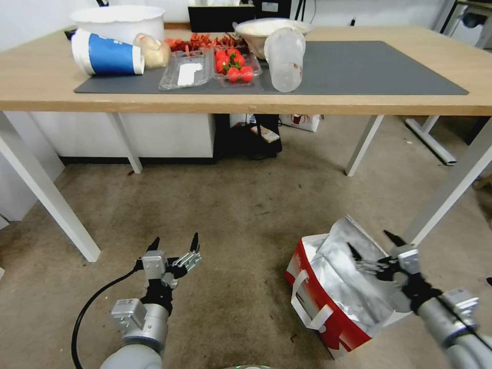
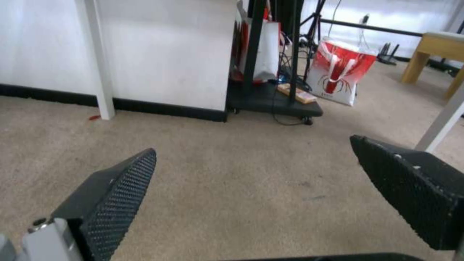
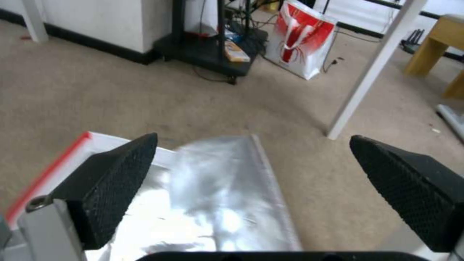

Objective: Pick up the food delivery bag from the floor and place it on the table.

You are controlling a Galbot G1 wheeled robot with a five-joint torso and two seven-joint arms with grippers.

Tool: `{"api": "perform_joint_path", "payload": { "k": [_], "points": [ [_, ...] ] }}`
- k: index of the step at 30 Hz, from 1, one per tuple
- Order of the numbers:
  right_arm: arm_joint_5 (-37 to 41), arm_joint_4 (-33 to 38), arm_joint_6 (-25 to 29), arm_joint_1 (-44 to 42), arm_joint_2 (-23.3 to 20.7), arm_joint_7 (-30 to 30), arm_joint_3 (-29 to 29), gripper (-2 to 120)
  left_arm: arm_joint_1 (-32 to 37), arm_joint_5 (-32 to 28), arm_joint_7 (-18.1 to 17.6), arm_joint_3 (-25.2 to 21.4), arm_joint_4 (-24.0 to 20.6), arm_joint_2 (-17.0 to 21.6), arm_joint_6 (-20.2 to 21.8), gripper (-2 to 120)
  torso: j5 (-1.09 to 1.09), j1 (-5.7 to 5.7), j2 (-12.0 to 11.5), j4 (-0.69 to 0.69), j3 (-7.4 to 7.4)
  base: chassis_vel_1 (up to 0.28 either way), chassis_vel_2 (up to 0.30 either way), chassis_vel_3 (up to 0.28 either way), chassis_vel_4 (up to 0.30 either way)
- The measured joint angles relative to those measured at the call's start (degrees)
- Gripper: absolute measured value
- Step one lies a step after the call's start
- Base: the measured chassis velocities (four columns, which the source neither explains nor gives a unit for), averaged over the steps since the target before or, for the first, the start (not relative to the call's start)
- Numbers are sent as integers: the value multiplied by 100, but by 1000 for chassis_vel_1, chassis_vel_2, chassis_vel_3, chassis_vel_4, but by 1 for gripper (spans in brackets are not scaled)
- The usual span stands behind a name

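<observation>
Down on the beige carpet (image 1: 246, 205), right of centre: the food delivery bag (image 1: 328, 307), red and white, top gaping, silver foil lining (image 1: 343, 277) crumpled and shining, 1 flap standing up at the far side. White strap handle (image 1: 307, 302) looped against the near red face. Just in front of a white table leg (image 1: 451, 189).

Over the bag's open mouth, the right gripper (image 1: 376, 246), spread wide, nothing between the 2 black fingers. From the right wrist view, same gripper (image 3: 253, 163) poised above the foil flap (image 3: 232, 195), one textured pad (image 3: 116, 174) over the bag's white rim, the other out over bare carpet.

Off to the left and well apart from the bag, the left gripper (image 1: 174, 243), low over the floor, also splayed wide and holding nothing; from its own wrist view (image 2: 253, 166), only carpet between the pads (image 2: 121, 192).

Up above, the table (image 1: 359, 102), light wood top with a dark grey mat (image 1: 369, 66). Crowded at its left half: a tipped blue-and-white cup (image 1: 106, 54), a white tub (image 1: 118, 20), a clear tray of cherry tomatoes (image 1: 234, 65), an empty clear tray (image 1: 185, 69), a clear plastic container (image 1: 285, 57), a bowl (image 1: 269, 28).

Beyond the table, against the wall, a small red-and-white paper bag (image 2: 340, 72) standing on the floor.
</observation>
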Motion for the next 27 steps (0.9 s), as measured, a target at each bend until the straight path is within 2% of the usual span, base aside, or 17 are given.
{"api": "perform_joint_path", "payload": {
  "k": [1,4,12,15,18,27],
  "points": [
    [0,0,0,0,0,0,0,100,0,0,0,0,0,0,0,100,0,0,0,0,0,0,0,0,0],
    [142,-349,27,-72,-430,-250,403,100,-15,-16,-12,0,40,-1,-9,100,-1,0,1,0,0,0,0,0,0],
    [420,-907,224,-61,-798,-441,425,100,-39,-66,-43,35,90,-37,-11,100,-1,0,2,1,0,0,0,0,0],
    [485,-1306,630,44,-816,-645,277,100,-52,-67,-46,48,128,-47,-17,100,1,0,2,1,0,0,0,0,0],
    [193,-1747,1013,146,-718,-862,88,100,-35,-67,-53,42,158,-55,-21,100,0,0,2,0,0,0,0,0,0],
    [-2,-2180,1182,259,-688,-1024,-66,100,5,-40,-54,47,225,-56,-98,100,-2,0,3,1,0,0,0,0,0]
  ]
}}
